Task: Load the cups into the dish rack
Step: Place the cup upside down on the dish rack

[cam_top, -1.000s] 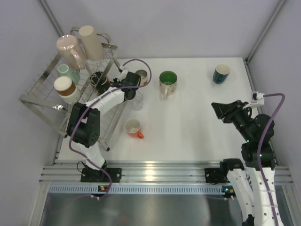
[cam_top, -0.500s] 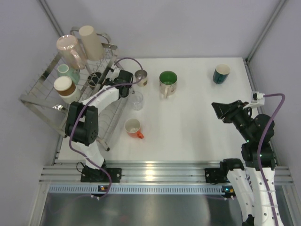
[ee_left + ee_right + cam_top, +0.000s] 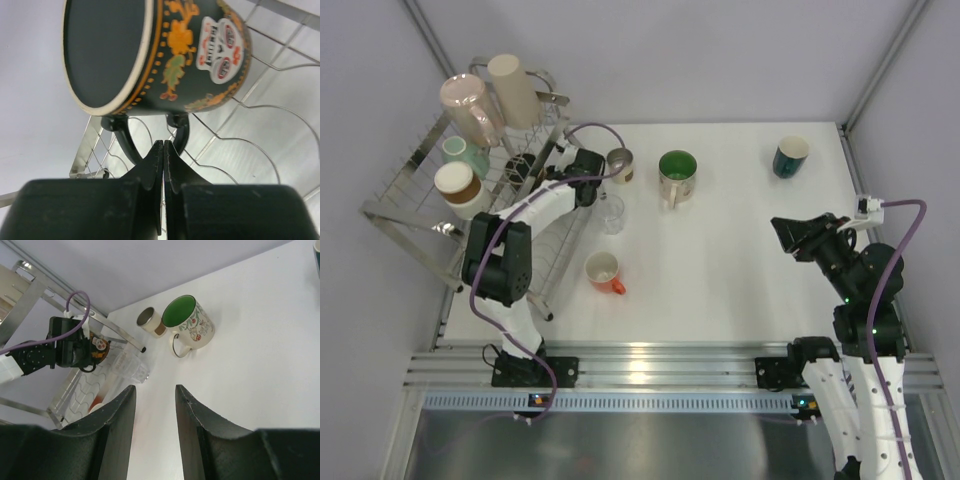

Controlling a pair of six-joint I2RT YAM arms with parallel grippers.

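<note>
The dish rack [image 3: 408,214] stands at the table's left and holds a pink cup [image 3: 470,106], a beige cup [image 3: 512,88], a mint cup [image 3: 466,154] and a brown-banded cup [image 3: 455,186]. A dark mug with orange patterns [image 3: 155,55] lies on the rack wires [image 3: 260,125]. My left gripper [image 3: 164,145] is shut and empty, its tips right at the mug's handle [image 3: 181,131]. On the table are a steel cup [image 3: 620,163], a green-inside mug [image 3: 676,175], a clear glass [image 3: 610,212], an orange-handled cup [image 3: 604,271] and a dark teal cup [image 3: 789,156]. My right gripper [image 3: 155,388] hangs open at the right.
A grey wall runs behind the table, and a metal rail [image 3: 650,365] lies along the near edge. The left arm [image 3: 40,352] reaches over the rack's right side. White tabletop [image 3: 740,270] lies between the orange-handled cup and my right arm.
The left wrist has shifted a little left toward the rack. The right arm has not moved.
</note>
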